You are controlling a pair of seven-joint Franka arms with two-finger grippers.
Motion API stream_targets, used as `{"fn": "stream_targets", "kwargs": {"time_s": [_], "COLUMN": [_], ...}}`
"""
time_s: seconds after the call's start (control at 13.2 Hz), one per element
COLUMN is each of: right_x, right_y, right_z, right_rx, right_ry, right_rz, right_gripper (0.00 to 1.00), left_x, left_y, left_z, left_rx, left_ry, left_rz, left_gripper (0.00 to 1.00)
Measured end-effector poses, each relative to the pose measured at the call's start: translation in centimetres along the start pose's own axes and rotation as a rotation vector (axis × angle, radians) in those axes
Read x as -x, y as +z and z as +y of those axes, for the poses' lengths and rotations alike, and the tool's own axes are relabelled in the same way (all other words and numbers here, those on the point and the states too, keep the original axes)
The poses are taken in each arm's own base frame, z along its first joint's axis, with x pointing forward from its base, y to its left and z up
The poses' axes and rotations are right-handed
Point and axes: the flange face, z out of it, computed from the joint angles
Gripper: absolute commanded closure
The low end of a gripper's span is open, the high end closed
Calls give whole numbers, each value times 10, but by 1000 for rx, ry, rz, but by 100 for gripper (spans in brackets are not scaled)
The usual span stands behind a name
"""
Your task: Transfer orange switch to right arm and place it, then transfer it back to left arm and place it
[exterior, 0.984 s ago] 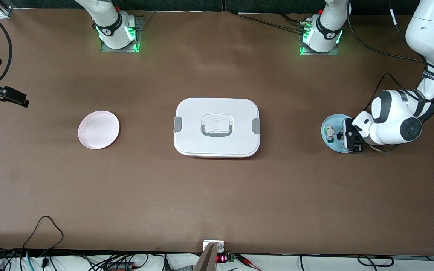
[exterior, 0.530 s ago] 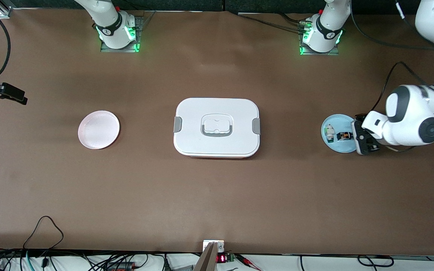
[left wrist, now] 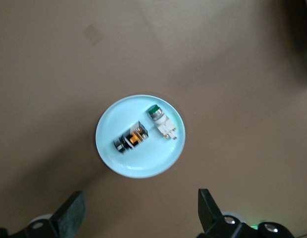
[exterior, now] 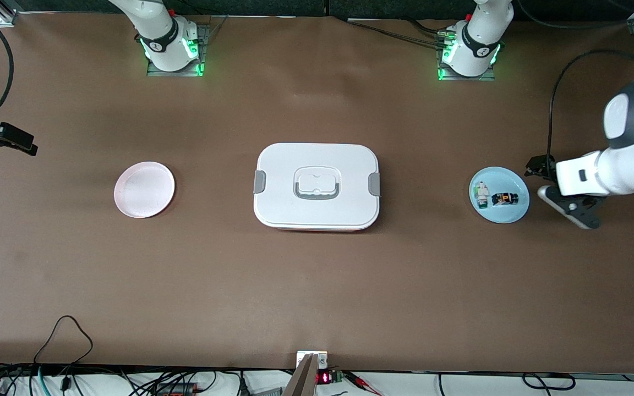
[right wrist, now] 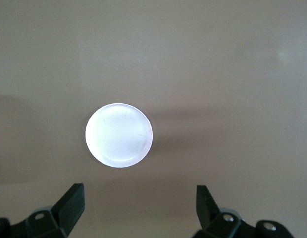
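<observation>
The orange switch (exterior: 503, 198) lies on its side on a light blue plate (exterior: 510, 212) toward the left arm's end of the table. In the left wrist view the orange switch (left wrist: 129, 139) rests free on the blue plate (left wrist: 143, 164). My left gripper (exterior: 556, 191) hangs open and empty over bare table beside that plate; the left gripper (left wrist: 141, 209) holds nothing between its black fingers (left wrist: 72, 214). The white box (exterior: 317, 187) stands mid-table between the two plates. My right gripper (right wrist: 140, 201) waits open and empty above the table, looking down on the pink plate (right wrist: 119, 135).
A small white component with a green end (exterior: 481, 196) lies beside the switch on the blue plate. The pink plate (exterior: 144, 189) sits empty toward the right arm's end. Cables and a small device (exterior: 311, 360) line the table edge nearest the camera.
My left gripper opened, left the switch on the blue plate, and drew away toward the left arm's end of the table. The right arm barely moved.
</observation>
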Motion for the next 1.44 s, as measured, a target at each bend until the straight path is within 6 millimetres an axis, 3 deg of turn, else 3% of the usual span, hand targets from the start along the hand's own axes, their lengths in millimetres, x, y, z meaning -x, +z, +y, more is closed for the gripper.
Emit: {"fn": "stream_targets", "kwargs": {"time_s": [0.3, 0.45, 0.61, 0.76, 0.98, 1.29, 1.44], "right_x": [-2, -2, -2, -2, -4, -1, 0], "right_y": [1, 0, -1, -2, -8, -9, -10], "right_z": [-1, -1, 2, 1, -9, -6, -10], "right_rx": [1, 1, 1, -5, -10, -11, -11], "right_ry": [-1, 0, 3, -1, -10, -7, -14], "right_rz": [-1, 1, 2, 5, 18, 2, -6], "right_gripper": [0, 0, 0, 0, 0, 0, 0], "left_x": [7, 17, 27, 33, 33, 45, 44], "left_y": [-88, -122, -142, -159, -174, -163, -162], "left_z": [39, 44, 42, 52, 91, 66, 70], "left_rx": [-20, -23, -23, -35, -39, 39, 13], "left_ry": [-363, -440, -491, -506, -534, -564, -546], "left_rz": [27, 54, 69, 91, 107, 93, 85], "left_gripper": [0, 0, 0, 0, 0, 0, 0]}}
